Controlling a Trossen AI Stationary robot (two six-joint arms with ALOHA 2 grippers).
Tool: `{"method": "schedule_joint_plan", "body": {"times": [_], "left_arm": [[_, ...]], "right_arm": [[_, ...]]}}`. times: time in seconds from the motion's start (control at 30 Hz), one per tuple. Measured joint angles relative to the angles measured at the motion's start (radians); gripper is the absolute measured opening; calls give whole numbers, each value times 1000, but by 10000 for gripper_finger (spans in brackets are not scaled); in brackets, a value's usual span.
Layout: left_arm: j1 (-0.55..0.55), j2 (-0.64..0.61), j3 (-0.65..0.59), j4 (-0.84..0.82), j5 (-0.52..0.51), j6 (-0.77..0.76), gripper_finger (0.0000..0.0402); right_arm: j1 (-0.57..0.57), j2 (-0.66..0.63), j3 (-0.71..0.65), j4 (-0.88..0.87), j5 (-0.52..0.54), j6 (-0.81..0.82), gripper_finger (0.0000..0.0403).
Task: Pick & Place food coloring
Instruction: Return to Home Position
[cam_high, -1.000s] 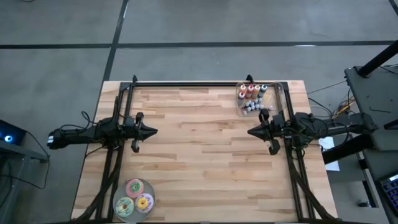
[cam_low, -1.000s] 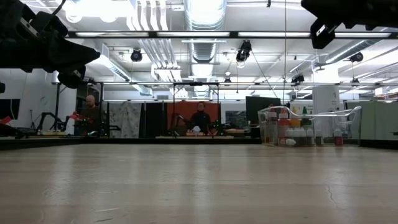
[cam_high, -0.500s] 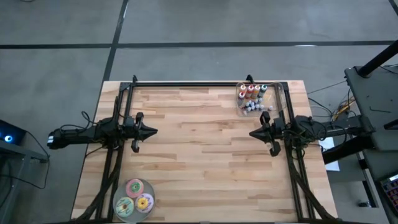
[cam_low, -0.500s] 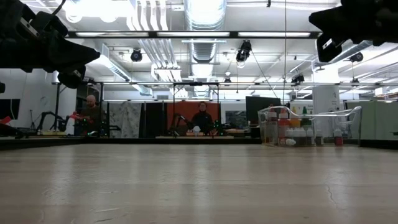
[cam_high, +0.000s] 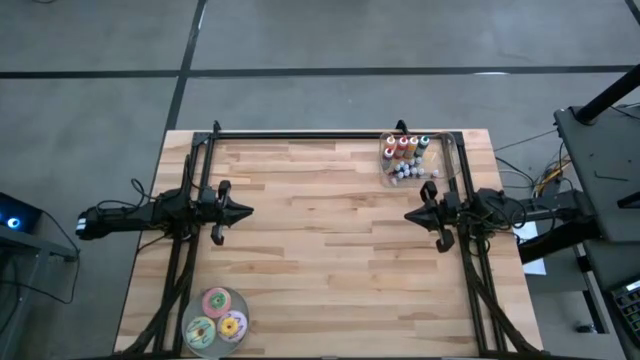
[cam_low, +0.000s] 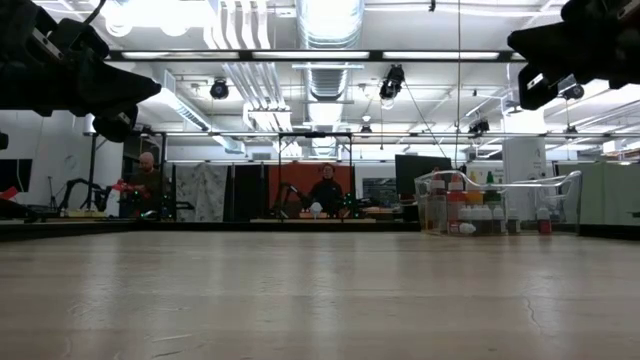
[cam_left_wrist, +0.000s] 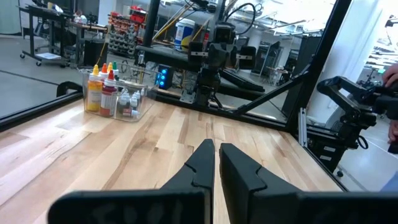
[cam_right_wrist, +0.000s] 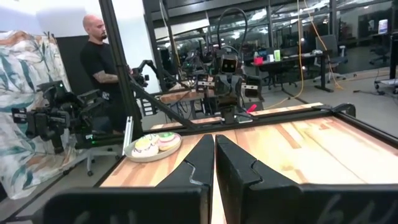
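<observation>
The food coloring (cam_high: 404, 155) is a cluster of tiny bottles with red, orange, yellow and teal bodies. They stand inside a clear box (cam_high: 440, 160) at the table's far right, and they also show in the left wrist view (cam_left_wrist: 111, 93). My right gripper (cam_high: 406, 216) hovers shut above the table, just nearer than the box and pointing level toward the table's middle. My left gripper (cam_high: 250, 212) hovers shut at the table's left side, facing it. Neither gripper holds anything.
A plate (cam_high: 203, 303) with three flat round discs, pink, green and yellow, sits at the near left corner. A black frame rail (cam_high: 300, 134) runs along the far edge. Bare wood lies between the two grippers. People are in the room beyond the table.
My right gripper has sunk a little and drawn back slightly toward the table's right edge, staying shut and empty.
</observation>
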Motion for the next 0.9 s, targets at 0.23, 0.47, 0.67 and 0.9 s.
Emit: {"method": "schedule_joint_plan", "body": {"times": [0.23,0.47,0.67,0.9], "left_arm": [[0,0,0,0,0,0,0],[0,0,0,0,0,0,0],[0,0,0,0,0,0,0],[0,0,0,0,0,0,0]], "right_arm": [[0,-41,-28,-2,-1,0,9],[0,-59,-42,-4,-1,0,9],[0,-59,-55,-5,-1,0,9],[0,-59,-57,-16,-1,-3,9]]}}
